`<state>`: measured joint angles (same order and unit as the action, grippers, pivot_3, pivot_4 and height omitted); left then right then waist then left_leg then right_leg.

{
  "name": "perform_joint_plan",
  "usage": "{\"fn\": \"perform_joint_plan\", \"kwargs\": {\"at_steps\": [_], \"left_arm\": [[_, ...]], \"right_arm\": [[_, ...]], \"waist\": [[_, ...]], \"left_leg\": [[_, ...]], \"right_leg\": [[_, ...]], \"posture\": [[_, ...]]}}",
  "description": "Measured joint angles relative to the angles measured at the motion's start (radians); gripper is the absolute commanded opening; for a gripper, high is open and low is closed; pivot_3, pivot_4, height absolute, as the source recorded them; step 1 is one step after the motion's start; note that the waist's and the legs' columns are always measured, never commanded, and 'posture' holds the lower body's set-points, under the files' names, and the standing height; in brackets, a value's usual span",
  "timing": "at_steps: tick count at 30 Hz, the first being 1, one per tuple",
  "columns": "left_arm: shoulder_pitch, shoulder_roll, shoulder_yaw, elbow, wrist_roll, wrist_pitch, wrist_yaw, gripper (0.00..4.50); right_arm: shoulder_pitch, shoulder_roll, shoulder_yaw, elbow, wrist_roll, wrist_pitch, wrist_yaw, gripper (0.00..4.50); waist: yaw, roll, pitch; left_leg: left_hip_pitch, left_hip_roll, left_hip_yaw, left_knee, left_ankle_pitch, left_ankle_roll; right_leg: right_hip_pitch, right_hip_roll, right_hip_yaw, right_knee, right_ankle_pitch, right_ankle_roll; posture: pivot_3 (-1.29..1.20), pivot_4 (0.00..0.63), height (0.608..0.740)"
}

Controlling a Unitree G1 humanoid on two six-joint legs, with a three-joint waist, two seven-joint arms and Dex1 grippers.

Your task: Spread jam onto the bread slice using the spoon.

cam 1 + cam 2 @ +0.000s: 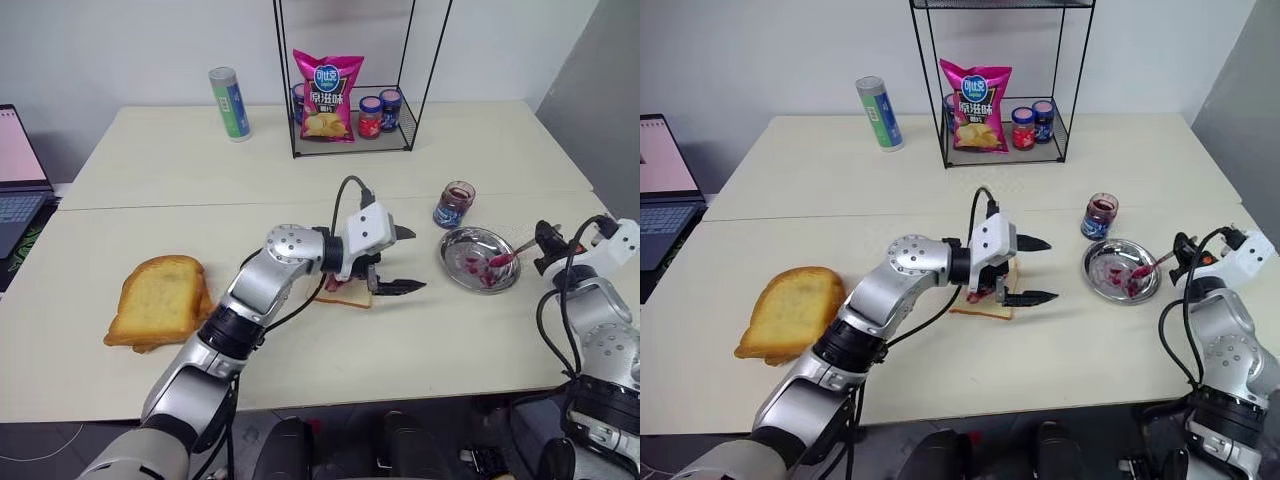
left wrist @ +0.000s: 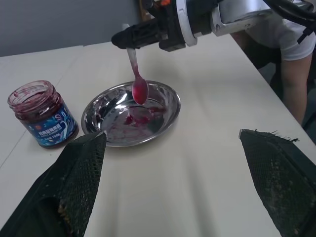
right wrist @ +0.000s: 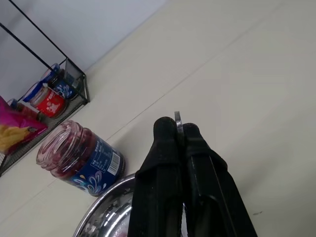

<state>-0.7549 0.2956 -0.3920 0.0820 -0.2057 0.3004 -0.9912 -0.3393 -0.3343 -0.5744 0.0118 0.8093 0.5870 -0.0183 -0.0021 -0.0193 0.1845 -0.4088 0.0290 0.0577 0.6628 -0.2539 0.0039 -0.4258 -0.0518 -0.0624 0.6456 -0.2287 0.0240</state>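
The bread slice [image 1: 350, 298] lies at mid-table, mostly hidden under my left gripper [image 1: 404, 260], which hovers over it open and empty, fingers [image 2: 74, 187] spread wide. My right gripper [image 1: 545, 240] is shut on the handle of the spoon [image 2: 137, 74]. The spoon's bowl is coated in red jam and hangs over a round metal dish [image 1: 455, 250]. Smears of jam [image 2: 136, 118] lie in that dish. In the right wrist view the spoon [image 3: 177, 117] handle tip pokes out between the closed fingers [image 3: 165, 143].
An open jam jar [image 1: 454, 205] stands just behind the dish. Toasted slices [image 1: 160, 300] sit at the left, a laptop [image 1: 15, 180] at the far left. A wire rack [image 1: 345, 100] with a chips bag and small jars, and a can [image 1: 230, 103], stand at the back. A person in a white shirt [image 2: 291, 49] is beside the table.
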Motion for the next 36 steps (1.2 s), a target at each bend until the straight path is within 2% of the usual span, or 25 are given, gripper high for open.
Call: {"fn": "perform_joint_plan", "kwargs": {"at_steps": [1,2,4,5,10,18,21,29,33,35,36], "left_arm": [[0.0,-0.006,0.0,0.007,0.007,-0.003,0.0,4.5],[0.0,-0.01,0.0,0.009,0.012,-0.003,0.0,4.5],[0.0,-0.015,0.0,0.008,0.017,-0.004,-0.001,4.5],[0.0,-0.015,0.0,0.009,0.02,-0.004,-0.001,4.5],[0.0,-0.015,0.004,0.007,0.027,-0.003,-0.001,4.5],[0.003,-0.012,0.007,0.006,0.027,-0.002,-0.001,4.5],[0.003,-0.009,0.011,0.006,0.027,-0.003,-0.001,4.5],[0.002,0.043,0.056,0.014,0.03,-0.005,-0.005,4.5],[0.003,0.153,0.11,-0.001,0.007,0.043,-0.044,4.5],[0.02,0.281,0.157,-0.018,-0.001,0.076,-0.092,4.5],[0.032,0.324,0.185,-0.025,-0.01,0.091,-0.102,4.5]], "right_arm": [[-0.005,0.001,0.001,0.021,-0.005,-0.019,0.017,0.03],[-0.01,0.0,0.005,0.038,-0.012,-0.036,0.031,0.47],[-0.017,0.002,0.007,0.075,-0.024,-0.056,0.046,0.77],[-0.017,0.004,0.007,0.094,-0.028,-0.06,0.054,1.08],[-0.021,0.004,0.005,0.122,-0.032,-0.067,0.064,2.04],[-0.034,-0.014,-0.028,0.122,-0.023,-0.067,0.061,3.99],[-0.034,-0.037,-0.037,0.122,-0.02,-0.067,0.056,4.47],[-0.032,-0.175,-0.031,0.098,-0.086,-0.057,0.047,4.47],[-0.006,-0.421,0.154,-0.064,-0.126,0.037,0.291,4.47],[0.005,-0.573,0.254,-0.191,-0.095,0.108,0.496,4.47],[0.005,-0.615,0.276,-0.227,-0.073,0.133,0.558,4.47]], "waist": [[0.0,0.0,0.0],[0.0,0.0,0.0],[0.0,0.0,0.0],[0.001,0.0,0.0],[0.001,0.0,0.0],[0.001,0.0,0.0],[0.001,0.0,0.0],[0.0,0.001,0.0],[-0.007,0.002,0.0],[-0.012,0.002,0.0],[-0.012,0.002,0.001]], "left_leg": [[0.0,0.0,0.0,0.0,0.0,0.0],[0.0,0.0,0.001,0.0,0.0,0.0],[0.0,-0.001,0.001,0.001,0.0,0.0],[0.0,-0.001,0.0,0.001,0.0,0.0],[0.0,-0.001,0.0,0.001,0.0,0.0],[0.0,-0.001,0.0,0.001,0.0,0.0],[0.0,-0.001,0.001,0.001,0.0,0.0],[0.001,-0.001,0.001,0.001,0.0,0.0],[0.003,0.0,0.002,0.0,0.0,0.0],[0.006,0.001,0.001,-0.001,0.0,0.0],[0.007,0.002,-0.001,-0.001,0.0,0.0]], "right_leg": [[0.0,0.0,0.0,0.0,0.0,0.0],[0.0,0.0,0.0,0.0,0.0,0.0],[0.001,-0.001,0.0,0.0,0.0,0.0],[0.001,-0.001,0.0,0.0,0.0,0.0],[0.0,-0.001,0.0,0.0,0.0,0.0],[0.001,-0.001,0.001,0.0,0.0,0.0],[0.001,-0.001,0.001,0.0,0.0,0.0],[0.001,-0.001,0.001,0.001,0.0,0.0],[0.001,0.001,0.002,0.002,0.0,0.0],[0.003,0.004,0.001,0.001,-0.001,-0.001],[0.004,0.005,0.0,0.0,-0.001,-0.002]], "posture": [[0.0,0.15,0.74],[0.0,0.15,0.74],[0.0,0.15,0.74],[0.0,0.15,0.74],[0.0,0.15,0.74],[0.0,0.15,0.74],[0.0,0.15,0.74],[0.0,0.15,0.74],[0.0,0.15,0.74],[0.0,0.15,0.74],[0.0,0.15,0.74]]}}
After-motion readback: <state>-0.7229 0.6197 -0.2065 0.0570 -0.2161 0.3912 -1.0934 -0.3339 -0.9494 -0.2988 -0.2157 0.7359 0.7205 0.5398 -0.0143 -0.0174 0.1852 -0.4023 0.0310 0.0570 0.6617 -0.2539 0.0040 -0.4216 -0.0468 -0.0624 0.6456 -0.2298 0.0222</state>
